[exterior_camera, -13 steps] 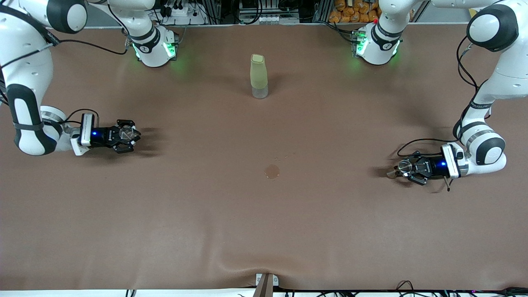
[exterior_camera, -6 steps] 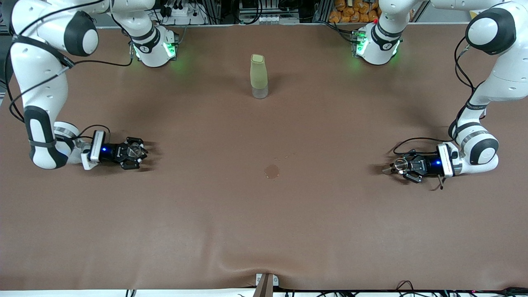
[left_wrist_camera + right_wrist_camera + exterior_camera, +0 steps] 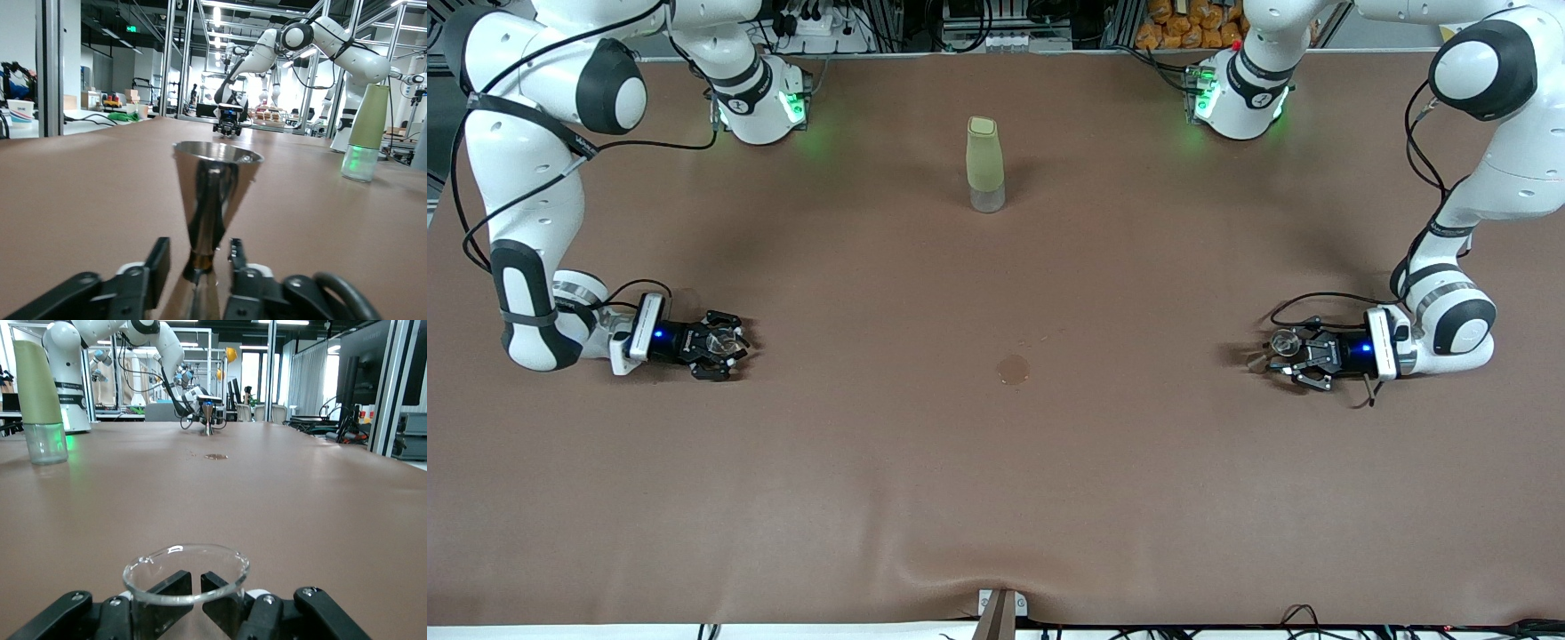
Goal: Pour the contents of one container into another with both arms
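The clear glass cup (image 3: 720, 339) sits low at the worktop toward the right arm's end, pinched by the right gripper (image 3: 713, 345), whose fingers (image 3: 175, 588) press on its narrow stem. The steel jigger (image 3: 1284, 340) stands upright on the worktop toward the left arm's end, with the left gripper (image 3: 1294, 362) around its narrow waist; its fingers (image 3: 157, 264) stand slightly apart from the metal, so it looks loosely framed rather than firmly held.

Risks, as I judge them: the jigger is top-heavy on a small foot, so a sideways nudge from a finger, or a lift begun before the pinch is firm, could tip it or let it slip. The cup is smooth glass held by its narrow stem; a tilt in the grip could let it rotate or slide out. The two vessels are well apart, and both mouths are small, so any misalignment when they meet would spill onto the worktop (image 3: 996, 480). A small round stain (image 3: 1013, 369) marks the cloth between them, nearer the front camera than the olive-green bottle (image 3: 984, 164).

No brand, label or writing can be read on the cup, jigger or bottle.
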Robot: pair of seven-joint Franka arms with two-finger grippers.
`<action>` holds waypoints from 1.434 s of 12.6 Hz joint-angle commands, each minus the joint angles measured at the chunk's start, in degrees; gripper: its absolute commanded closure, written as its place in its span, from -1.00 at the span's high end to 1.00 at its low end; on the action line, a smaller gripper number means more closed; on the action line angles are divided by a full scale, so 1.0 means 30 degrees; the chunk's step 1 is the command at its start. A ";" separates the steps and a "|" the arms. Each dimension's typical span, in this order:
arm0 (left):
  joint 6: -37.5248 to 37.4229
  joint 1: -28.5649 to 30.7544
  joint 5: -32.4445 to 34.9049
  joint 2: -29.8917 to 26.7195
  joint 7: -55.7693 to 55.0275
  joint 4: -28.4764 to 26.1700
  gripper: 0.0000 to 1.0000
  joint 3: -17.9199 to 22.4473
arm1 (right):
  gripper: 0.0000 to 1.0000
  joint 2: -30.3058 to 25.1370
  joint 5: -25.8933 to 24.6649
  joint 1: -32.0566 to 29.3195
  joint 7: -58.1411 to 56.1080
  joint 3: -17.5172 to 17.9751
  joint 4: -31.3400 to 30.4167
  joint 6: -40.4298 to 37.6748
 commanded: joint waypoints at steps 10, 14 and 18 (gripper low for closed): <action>-0.1532 0.2347 0.4039 -0.0524 -0.6786 0.2429 1.00 0.0264 | 1.00 -0.0430 -0.0732 0.0652 -0.0888 -0.1220 -0.0243 0.0057; -0.1504 0.2528 0.5155 -0.1810 -1.2523 0.4452 1.00 0.0294 | 1.00 -0.2010 -0.3367 0.1645 0.5140 -0.3238 -0.0272 0.0087; -0.0920 0.1214 0.6324 -0.4590 -1.9936 0.5212 1.00 0.0294 | 1.00 -0.5371 -0.7318 0.2410 1.4214 -0.4387 -0.0272 0.0115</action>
